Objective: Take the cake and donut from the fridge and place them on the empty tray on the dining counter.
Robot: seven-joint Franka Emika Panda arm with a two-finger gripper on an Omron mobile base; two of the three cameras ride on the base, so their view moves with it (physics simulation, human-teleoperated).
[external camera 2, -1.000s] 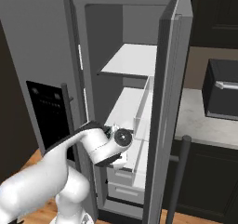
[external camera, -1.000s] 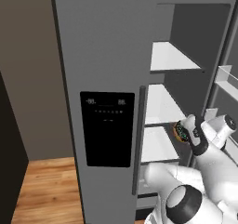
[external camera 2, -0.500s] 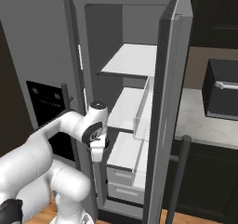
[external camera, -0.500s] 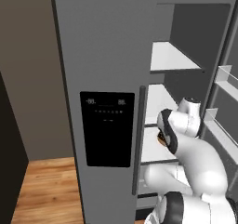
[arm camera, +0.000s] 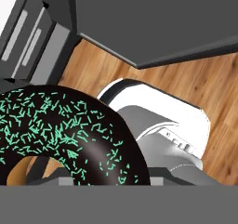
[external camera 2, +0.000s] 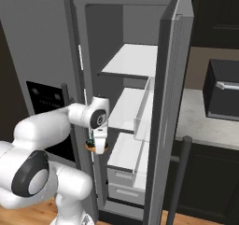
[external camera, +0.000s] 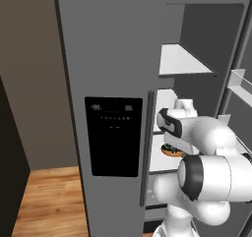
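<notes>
My gripper [external camera 2: 99, 147] is shut on the donut [arm camera: 69, 135], a ring with dark chocolate icing and green speckles. In the hand view the donut hangs over the wooden floor. From the left base view the donut [external camera: 172, 151] shows beside my forearm, at the front edge of the open fridge [external camera: 118, 74] compartment. In the right base view the donut [external camera 2: 91, 146] sits just outside the white shelves [external camera 2: 133, 60]. The cake, the tray and the dining counter are out of view.
The fridge's right door [external camera 2: 170, 102] stands open with clear bins on it. Its left door with the black dispenser panel [external camera: 113, 135] is shut. Drawers [external camera 2: 123, 182] sit low in the compartment. A pale counter with a black appliance [external camera 2: 223, 89] lies to the right.
The arm has drawn back out of the fridge compartment with the donut, moving it left and slightly down from the middle shelf to the compartment's front edge. The grip has stayed the same.
</notes>
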